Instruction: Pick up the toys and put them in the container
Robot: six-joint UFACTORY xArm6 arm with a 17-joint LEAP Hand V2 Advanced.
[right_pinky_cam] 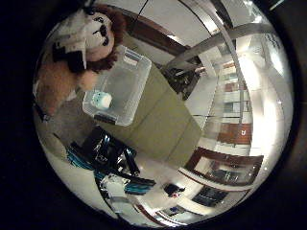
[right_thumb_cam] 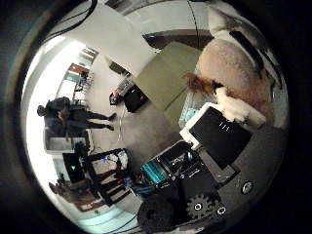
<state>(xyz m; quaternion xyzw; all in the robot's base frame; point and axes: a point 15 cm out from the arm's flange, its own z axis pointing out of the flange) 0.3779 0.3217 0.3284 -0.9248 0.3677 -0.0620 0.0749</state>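
Note:
A plush lion (right_pinky_cam: 88, 43) with a brown mane and white muzzle is close to my palm, in the air beside the clear plastic container (right_pinky_cam: 134, 72). In the right thumb side palm view its tan body (right_thumb_cam: 239, 63) lies against a white and black finger (right_thumb_cam: 219, 132). My right hand (right_thumb_cam: 195, 185) is curled round the lion, high above the table. The container stands on the olive green table (right_pinky_cam: 168, 125) and holds a small pale blue toy (right_pinky_cam: 103, 99).
A dark box (right_thumb_cam: 135, 97) stands by the green table's far edge. Shelves (right_pinky_cam: 230, 91) and wooden furniture (right_pinky_cam: 225, 168) line the room beyond the table. Grey floor (right_thumb_cam: 127, 132) spreads below the table's edge.

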